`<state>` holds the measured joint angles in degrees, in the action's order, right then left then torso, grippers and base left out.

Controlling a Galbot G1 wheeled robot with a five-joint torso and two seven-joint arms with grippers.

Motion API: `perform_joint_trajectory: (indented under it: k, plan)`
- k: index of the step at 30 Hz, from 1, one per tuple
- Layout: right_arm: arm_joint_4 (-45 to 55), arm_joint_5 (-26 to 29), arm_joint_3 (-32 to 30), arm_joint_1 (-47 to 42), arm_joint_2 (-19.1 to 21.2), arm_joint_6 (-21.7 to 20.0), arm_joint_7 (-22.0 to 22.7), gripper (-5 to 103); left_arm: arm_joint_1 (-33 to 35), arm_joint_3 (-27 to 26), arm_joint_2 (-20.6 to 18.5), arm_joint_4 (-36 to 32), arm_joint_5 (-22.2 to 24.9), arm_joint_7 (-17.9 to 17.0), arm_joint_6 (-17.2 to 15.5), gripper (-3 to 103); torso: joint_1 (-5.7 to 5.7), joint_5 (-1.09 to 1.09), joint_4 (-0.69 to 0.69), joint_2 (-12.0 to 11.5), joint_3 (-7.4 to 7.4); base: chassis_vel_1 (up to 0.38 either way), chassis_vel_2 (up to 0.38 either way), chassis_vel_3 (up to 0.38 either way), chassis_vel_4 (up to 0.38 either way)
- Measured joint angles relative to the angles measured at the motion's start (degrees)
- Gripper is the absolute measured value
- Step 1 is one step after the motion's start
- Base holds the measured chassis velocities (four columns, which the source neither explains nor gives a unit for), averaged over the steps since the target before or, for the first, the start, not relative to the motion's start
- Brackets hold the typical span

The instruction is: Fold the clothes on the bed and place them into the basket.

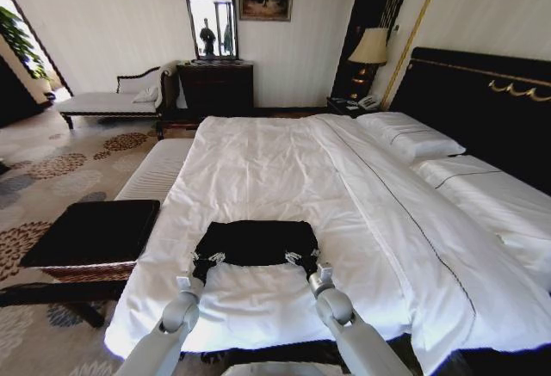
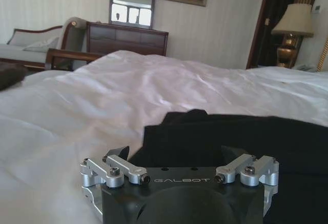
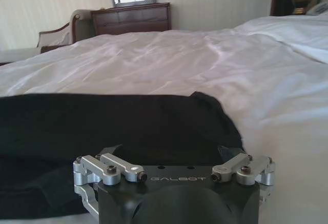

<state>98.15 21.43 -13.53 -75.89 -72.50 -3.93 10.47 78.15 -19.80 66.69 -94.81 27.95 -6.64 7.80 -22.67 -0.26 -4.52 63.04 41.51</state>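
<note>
The black T-shirt (image 1: 255, 243) lies on the white bed (image 1: 284, 169), in the lower middle of the head view, close to the foot edge. It looks like a short, wide block, so I think it has been folded at least once. No letters show on it from here. In the left wrist view the shirt (image 2: 225, 137) fills the lower right, with a small bump of cloth at its top edge. In the right wrist view the shirt (image 3: 102, 131) spreads across the lower left and middle.

The left claw (image 1: 205, 260) sits at the shirt's near left corner. The right claw (image 1: 303, 257) sits at the near right corner. Both touch or nearly touch the near edge of the cloth. Both claws are wide open, so neither is pinching the cloth.

I think the folding step is in hand, with both arms set at the two near corners. Once the claws grip the corners, the next move would need both arms to lift together and keep level, so the cloth does not twist or slip out.

The basket (image 1: 90, 234) with its flat black top stands on the bench at the lower left of the head view, just beside the bed. The shirt is not in it yet. Carrying it there calls for a firm hold and a move to the left.
</note>
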Motion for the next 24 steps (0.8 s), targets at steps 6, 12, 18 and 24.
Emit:
perform_joint_trajectory:
  k: [6, 12, 18, 24]
  plan:
    - [7.9, 10.3, -7.9, -5.6, -2.4, -2.7, 2.5, 100, 7.9, -7.4, 1.9, -9.4, 0.4, -0.2, 1.4, 100, 0.0, 0.0, 0.0, 0.0, 0.0, 0.0, 0.0, 0.0, 0.0]
    - [12.9, 32.4, -12.8, -8.0, -4.7, -8.7, 6.3, 100, 17.7, -11.8, 2.9, -14.9, -0.5, 0.5, 6.0, 100, 0.01, 0.0, 0.01, 0.0, -0.01, 0.0, 0.0, 0.0, 0.0]
    - [11.2, 45.4, -14.3, -6.0, -7.2, -12.8, 9.2, 100, 27.0, -14.4, 5.6, -17.6, -2.1, 2.0, 10.2, 100, 0.0, -0.01, 0.02, 0.0, 0.0, 0.0, 0.0, 0.0, 0.0]
    - [5.5, 48.2, -13.3, -1.8, -9.9, -13.4, 8.8, 100, 33.1, -15.6, 7.1, -20.1, -1.5, 2.8, 12.3, 100, 0.0, -0.02, 0.0, 0.0, 0.0, 0.0, 0.0, 0.0, 0.0]
